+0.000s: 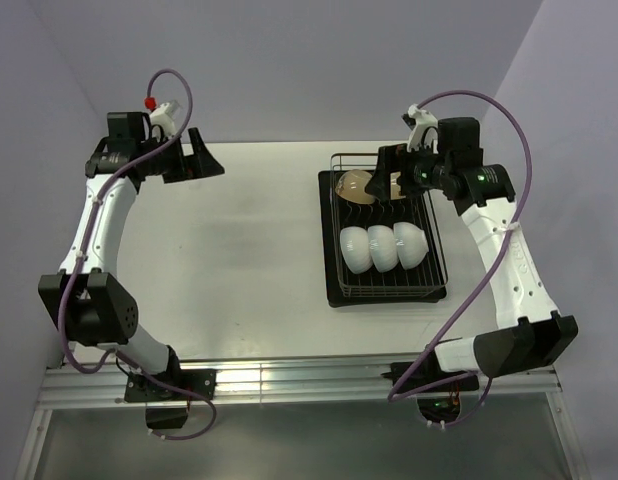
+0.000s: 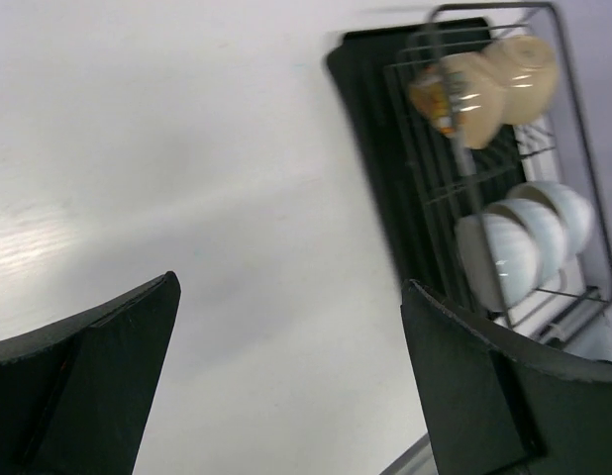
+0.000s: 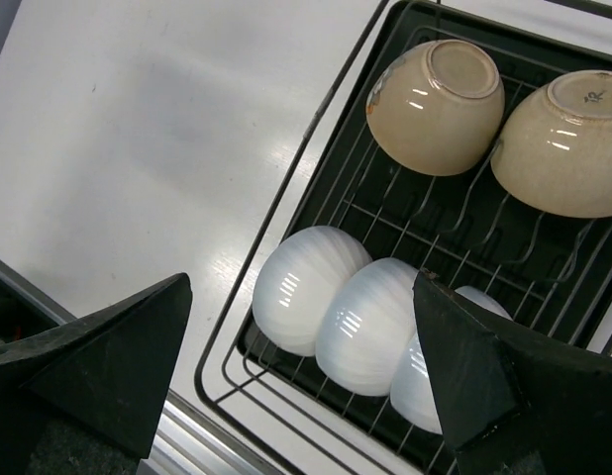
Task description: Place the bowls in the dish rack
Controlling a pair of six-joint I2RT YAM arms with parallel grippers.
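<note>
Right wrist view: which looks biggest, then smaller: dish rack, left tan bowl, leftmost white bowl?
1. dish rack, by far
2. left tan bowl and leftmost white bowl look about alike, so unranked

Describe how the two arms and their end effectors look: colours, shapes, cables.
The left arm and right arm have white links with bulky black joint housings. A purple cable loops along each. The left end effector and right end effector are black, with two broad wedge-shaped fingers. A small red part sits near the left wrist, a green light near the right.
</note>
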